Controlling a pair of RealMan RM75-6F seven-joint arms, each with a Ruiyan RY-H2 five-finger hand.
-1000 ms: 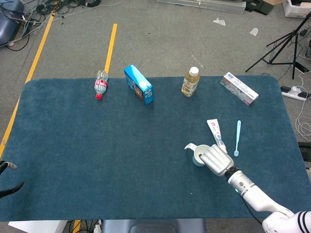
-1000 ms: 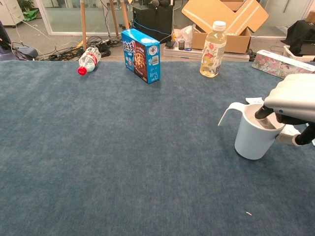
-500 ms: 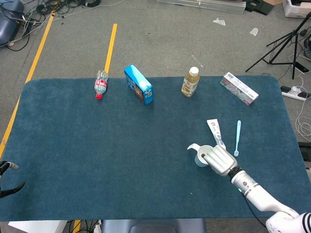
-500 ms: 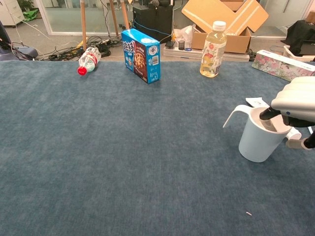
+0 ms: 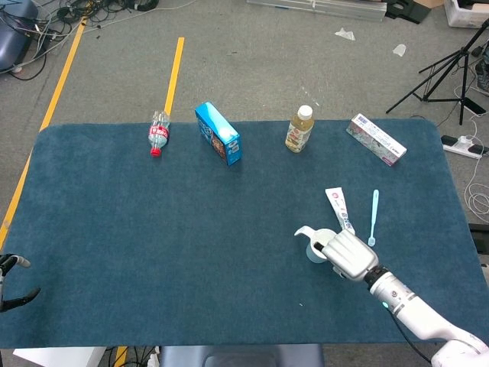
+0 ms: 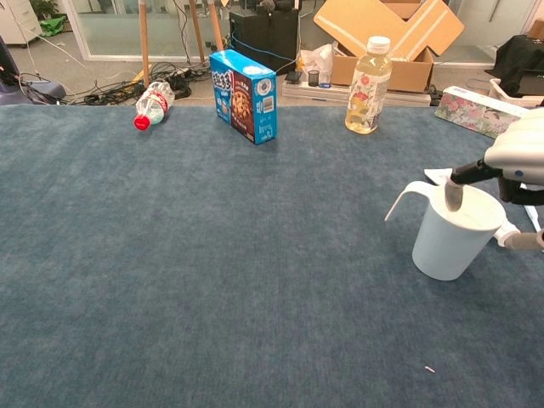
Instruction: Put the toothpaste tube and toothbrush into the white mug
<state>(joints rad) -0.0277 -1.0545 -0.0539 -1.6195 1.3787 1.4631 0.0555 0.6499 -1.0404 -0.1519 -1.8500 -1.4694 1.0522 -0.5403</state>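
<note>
While the right hand (image 5: 348, 254) is opening and lifting away from the mug (image 6: 453, 232), tube (image 5: 340, 209) (light, soft; pinch mid-body) and toothbrush (image 5: 374, 217) (thin, stiff, slippery; pinch handle) lie at its 12–1 o'clock on the counter (image 5: 153, 245).

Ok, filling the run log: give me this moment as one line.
right hand: fingertip inside white mug | toothpaste tube, toothbrush: on table, not in mug | left hand: idle
</note>
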